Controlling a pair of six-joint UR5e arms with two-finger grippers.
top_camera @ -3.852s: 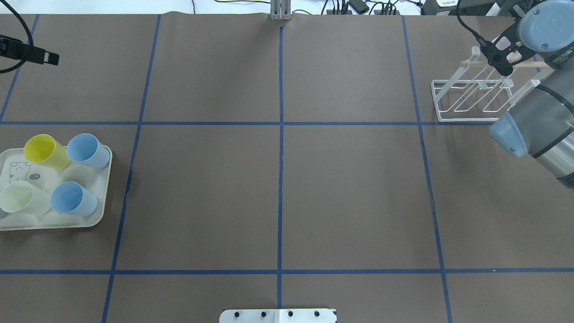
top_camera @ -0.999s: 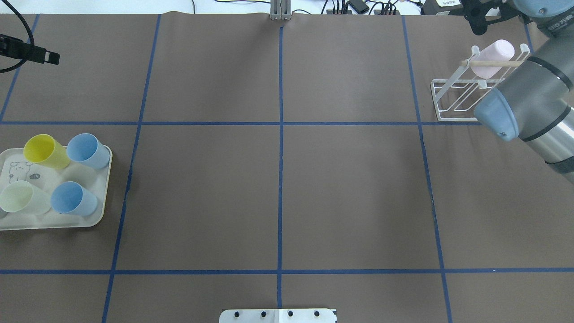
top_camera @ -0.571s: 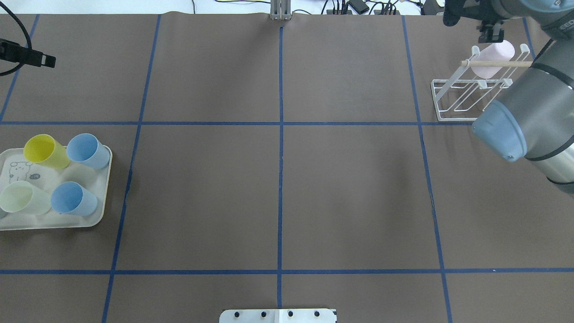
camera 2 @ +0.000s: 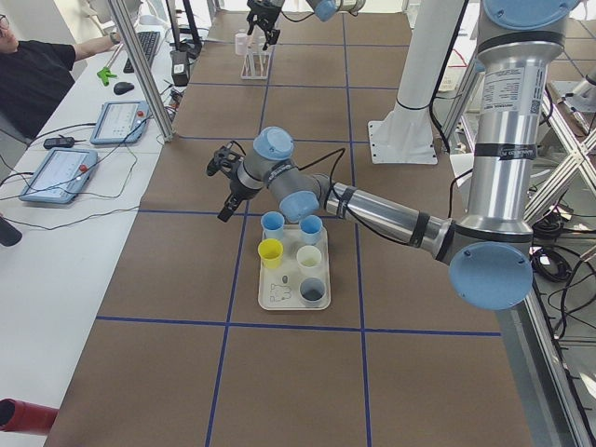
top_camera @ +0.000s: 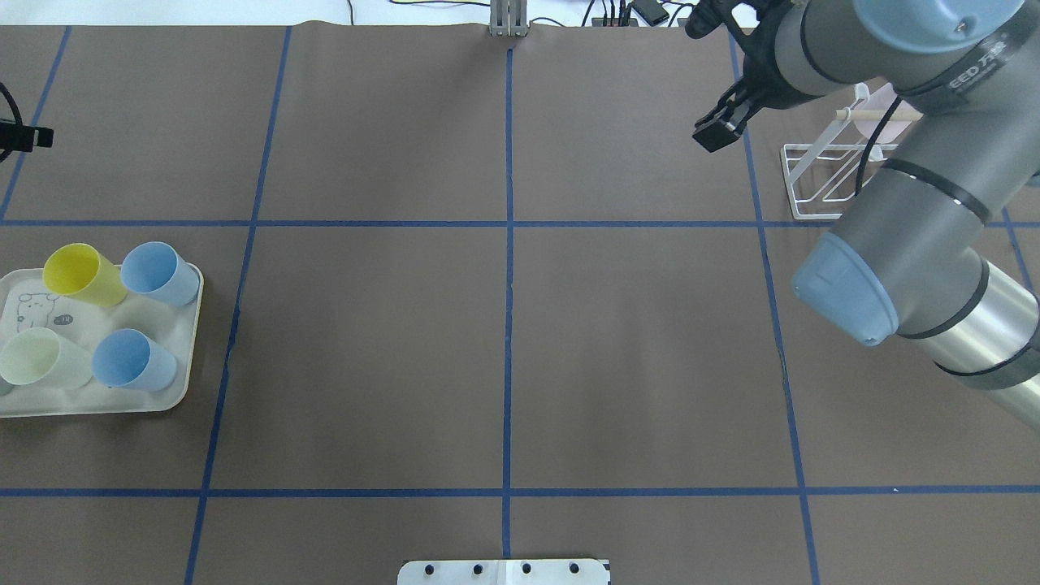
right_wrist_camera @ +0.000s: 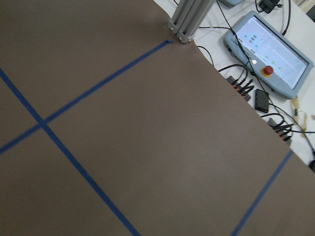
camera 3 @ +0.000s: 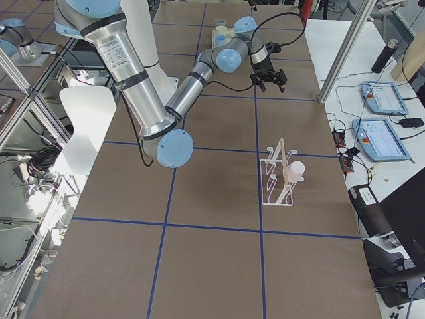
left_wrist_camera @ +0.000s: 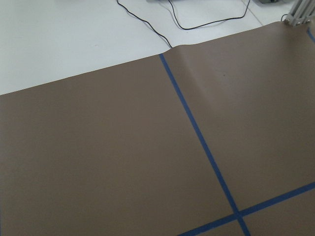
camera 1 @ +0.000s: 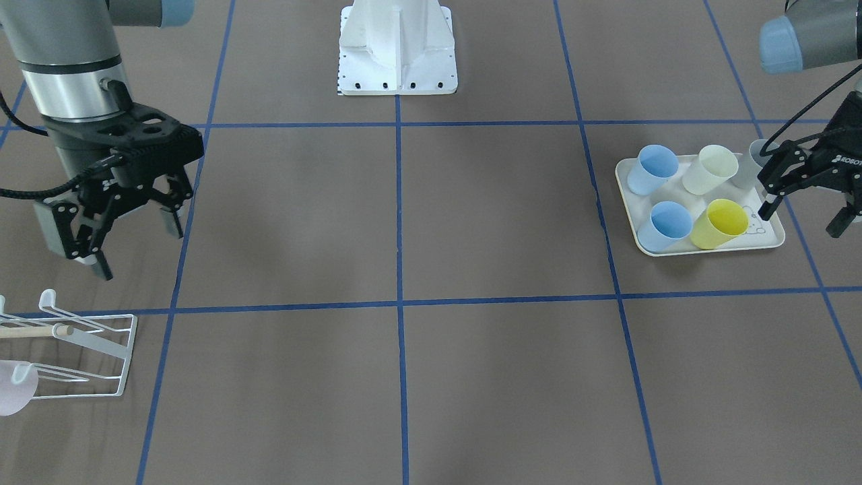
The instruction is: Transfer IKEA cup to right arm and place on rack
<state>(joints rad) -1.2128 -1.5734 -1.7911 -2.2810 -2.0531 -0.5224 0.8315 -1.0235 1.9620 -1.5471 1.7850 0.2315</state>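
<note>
A pale pink cup [camera 1: 12, 397] hangs on the white wire rack [camera 1: 128, 353] with its wooden rod; they also show in the right view, cup [camera 3: 297, 171] on rack [camera 3: 279, 178]. In the overhead view the rack [top_camera: 812, 216] is partly hidden behind my right arm. My right gripper [camera 1: 138, 248] is open and empty, raised above the table away from the rack, as the right view [camera 3: 269, 85] also shows. My left gripper [camera 1: 801, 221] is open and empty, hovering beside the tray's outer edge.
A cream rabbit-print tray [top_camera: 32, 313] on my left holds a yellow cup [top_camera: 81, 274], two blue cups [top_camera: 158, 272] [top_camera: 132, 360] and a pale green cup [top_camera: 41, 357]. A grey cup [camera 1: 747, 165] stands at its corner. An operator [camera 2: 37, 74] sits at the side desk.
My right gripper let go of the pink cup, which now hangs on the rack, then rose and swung left away from the rack. My left gripper drifted a little further left.
</note>
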